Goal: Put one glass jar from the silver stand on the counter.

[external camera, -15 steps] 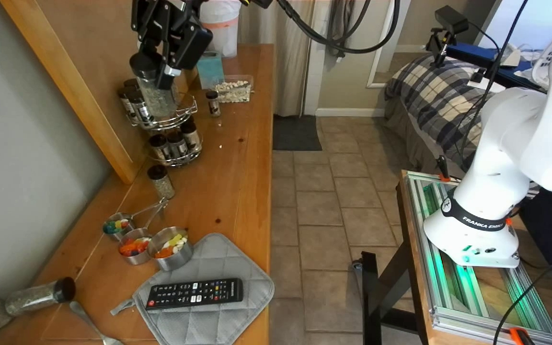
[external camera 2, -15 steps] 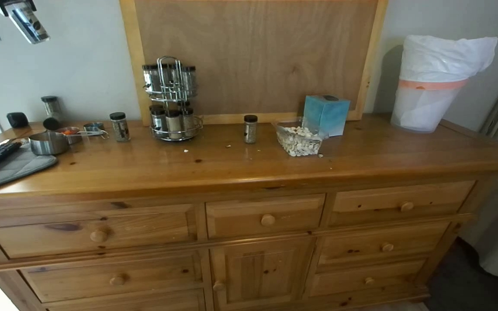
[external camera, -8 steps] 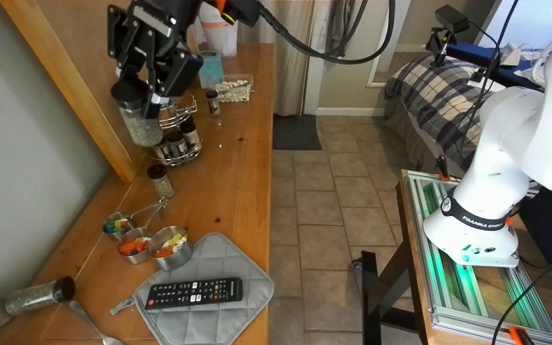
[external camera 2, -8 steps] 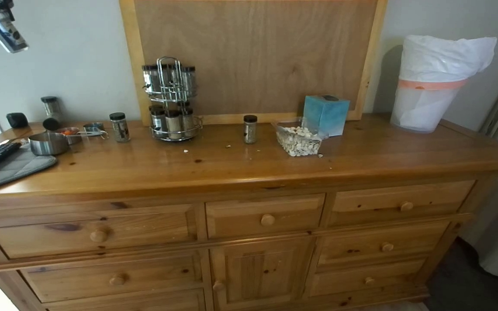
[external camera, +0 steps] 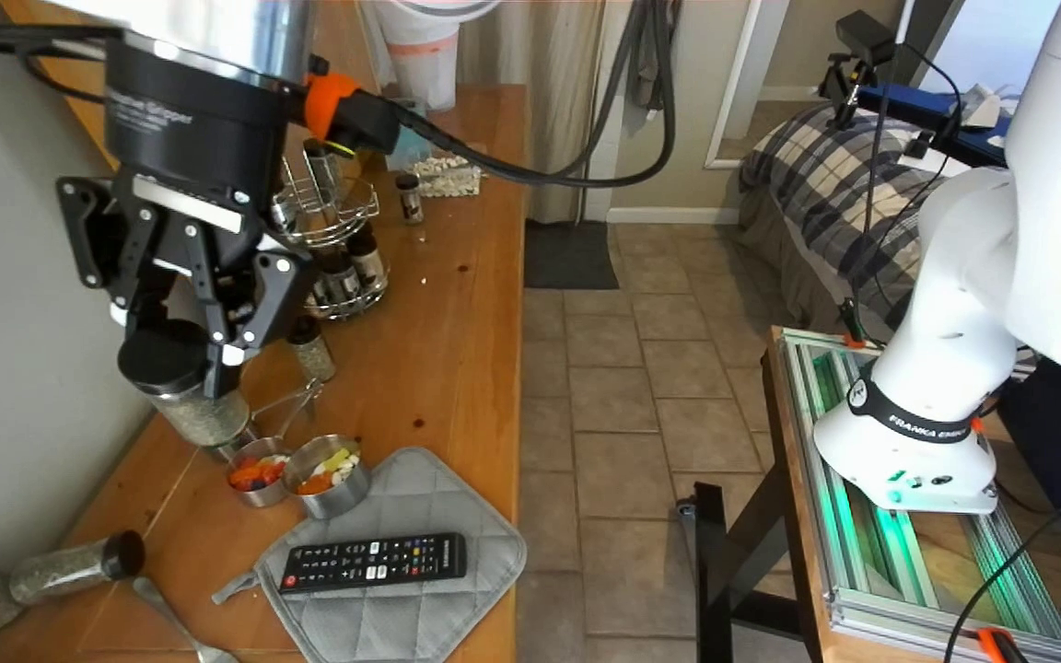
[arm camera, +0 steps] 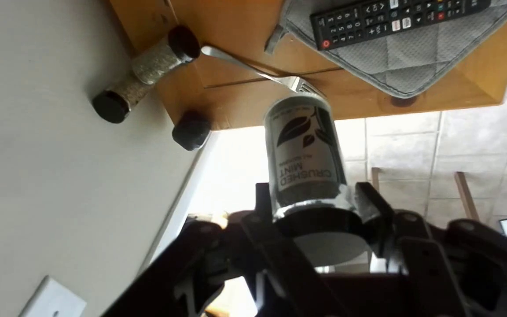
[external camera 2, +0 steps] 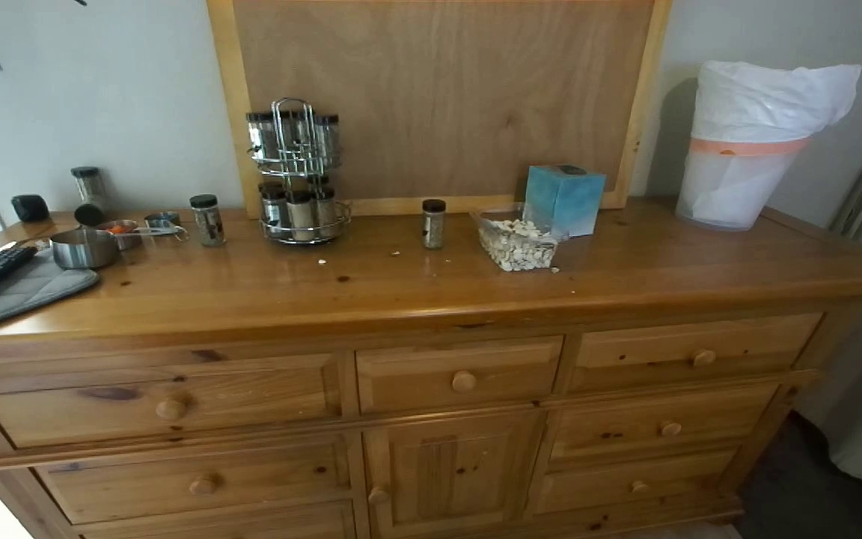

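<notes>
Gripping the glass jar (arm camera: 304,152) by its black lid (external camera: 160,359), the gripper (external camera: 179,355) stood drawn in to the lid's width, its jaws on either side. The silver stand (external camera 2: 296,166) was well apart, so I judged the lifting-out done and the setting-down not yet begun. What mattered was the jar's long axis: it ran outward from the gripper, base lowest, yet leaning rather than plumb, the base in an exterior view slanted toward the measuring cups (external camera: 346,497). Beneath lay the counter (external camera: 190,529), with air between; from that view the jar hid most of one cup, and I could not tell whether it hung over it. In the wrist view the base lined up with the fork (arm camera: 275,78). The next move seemed to call for straightening that lean and lowering onto bare wood, between the cups and a jar on its side (external camera: 70,573); otherwise one edge might touch first.
</notes>
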